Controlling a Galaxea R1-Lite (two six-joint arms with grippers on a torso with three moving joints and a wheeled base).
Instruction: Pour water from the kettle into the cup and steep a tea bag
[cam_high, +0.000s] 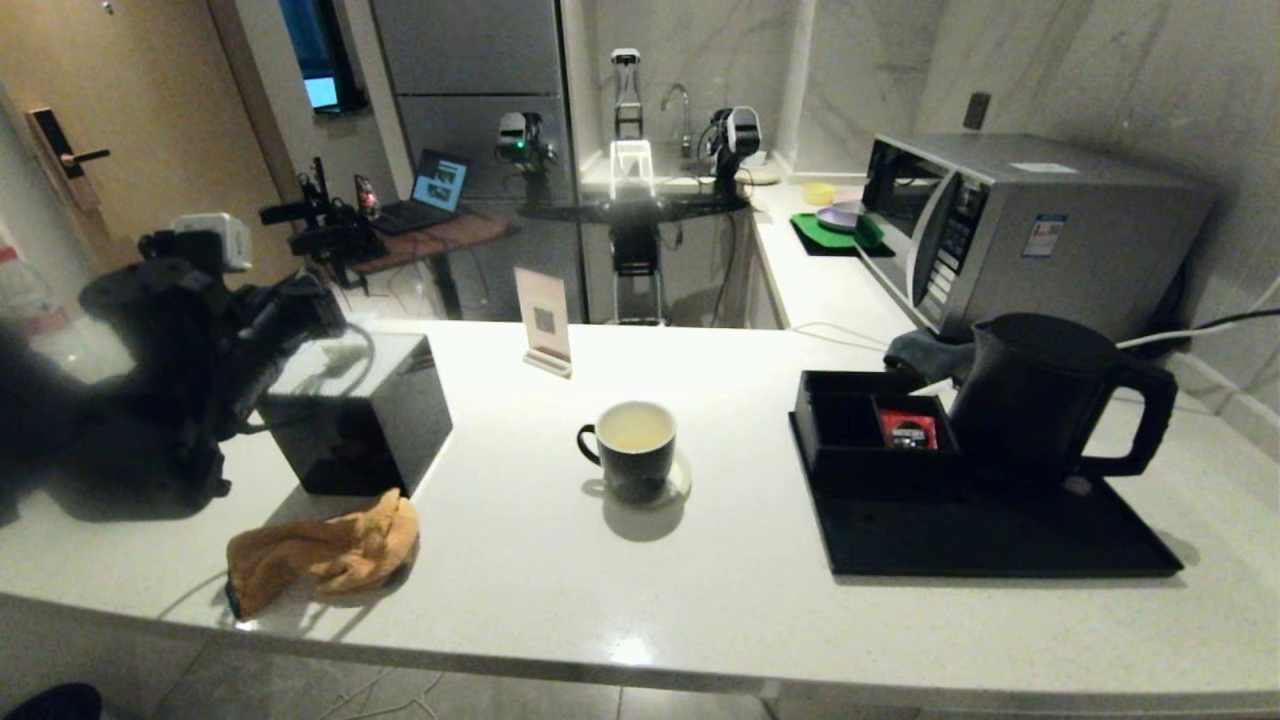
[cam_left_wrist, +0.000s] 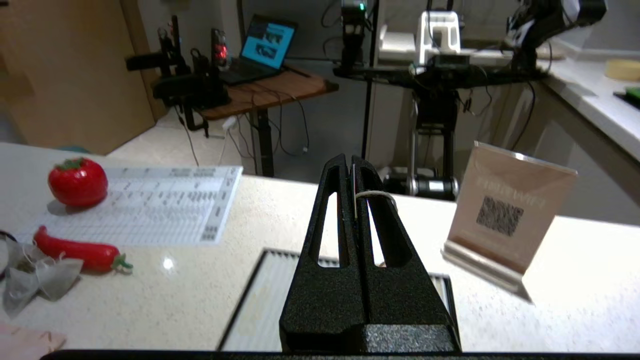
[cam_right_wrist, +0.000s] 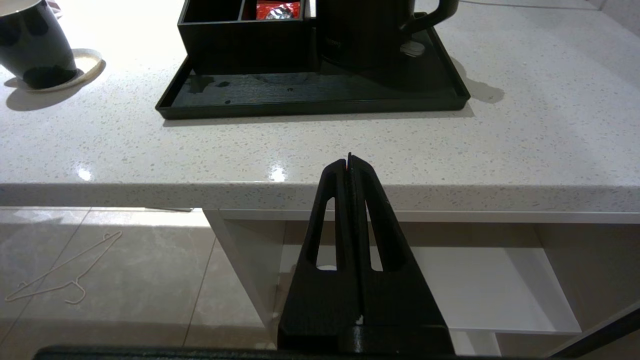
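The left arm (cam_high: 150, 370) is blurred. The kettle (cam_right_wrist: 367, 32) is cut at the frame's edge. The packet's (cam_high: 908, 430) print is too small.

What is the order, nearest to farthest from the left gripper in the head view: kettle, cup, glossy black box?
1. Glossy black box, far left, right beside the left gripper.
2. Cup, counter centre.
3. Kettle, far right.

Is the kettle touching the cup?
Apart. The head view shows the kettle standing on the black tray, with bare counter between that tray and the cup.
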